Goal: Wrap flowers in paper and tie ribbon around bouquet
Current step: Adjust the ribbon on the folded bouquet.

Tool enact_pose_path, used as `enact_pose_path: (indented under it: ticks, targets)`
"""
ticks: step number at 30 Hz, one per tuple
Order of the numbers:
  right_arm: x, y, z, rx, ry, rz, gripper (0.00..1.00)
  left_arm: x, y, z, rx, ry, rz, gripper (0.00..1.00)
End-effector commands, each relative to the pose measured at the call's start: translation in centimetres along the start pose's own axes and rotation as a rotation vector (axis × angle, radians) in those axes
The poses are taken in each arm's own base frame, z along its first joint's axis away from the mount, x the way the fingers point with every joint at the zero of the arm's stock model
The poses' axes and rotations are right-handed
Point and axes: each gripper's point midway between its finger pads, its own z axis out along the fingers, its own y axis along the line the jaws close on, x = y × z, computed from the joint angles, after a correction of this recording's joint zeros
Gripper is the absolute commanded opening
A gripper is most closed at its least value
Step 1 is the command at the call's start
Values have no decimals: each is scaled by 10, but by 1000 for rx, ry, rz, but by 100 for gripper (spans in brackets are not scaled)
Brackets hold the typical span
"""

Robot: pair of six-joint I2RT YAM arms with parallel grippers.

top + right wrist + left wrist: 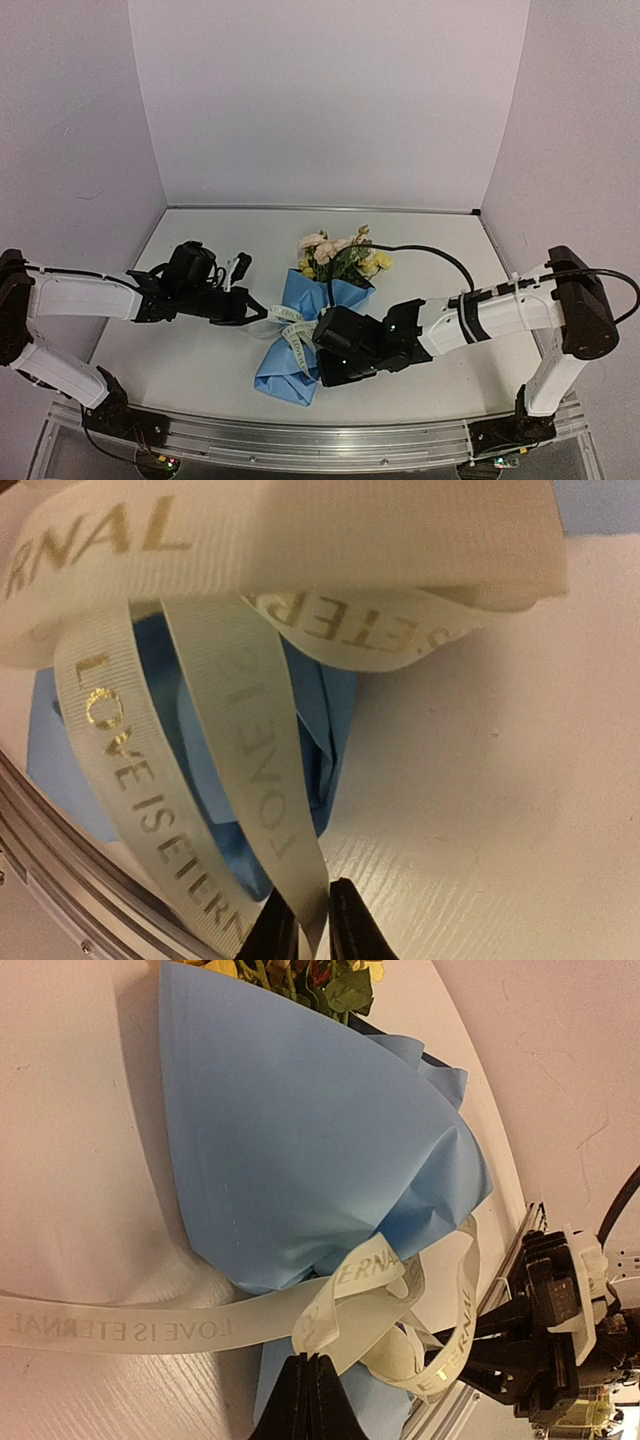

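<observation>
White tabletop (190, 355) bore the bouquet (300, 295), blooms far, cone tip near, with the ribbon (150, 1330) crossing its waist, one strand pinched in the left gripper (305, 1392), another in the right gripper (312, 925).

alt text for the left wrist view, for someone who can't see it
A cream ribbon printed LOVE IS ETERNAL loops around the narrow waist of a light blue paper-wrapped bouquet on a white table. The left tool pinches the ribbon at the bottom edge; the right tool reaches the loop from the right.
</observation>
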Motion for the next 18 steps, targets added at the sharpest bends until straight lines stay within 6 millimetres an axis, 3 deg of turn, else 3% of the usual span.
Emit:
enact_pose_path:
  ticks: [1,9,18]
  targets:
    - [0,-21,-8,114,16,-28,0,-9,-2,-7,-11,-41,20,0]
    - [-26,-79,-51,403,-7,-205,0,-12,12,-5,-88,-41,13,0]
    - [-51,-115,-64,547,15,-267,0,-22,24,-3,-116,-53,-23,0]
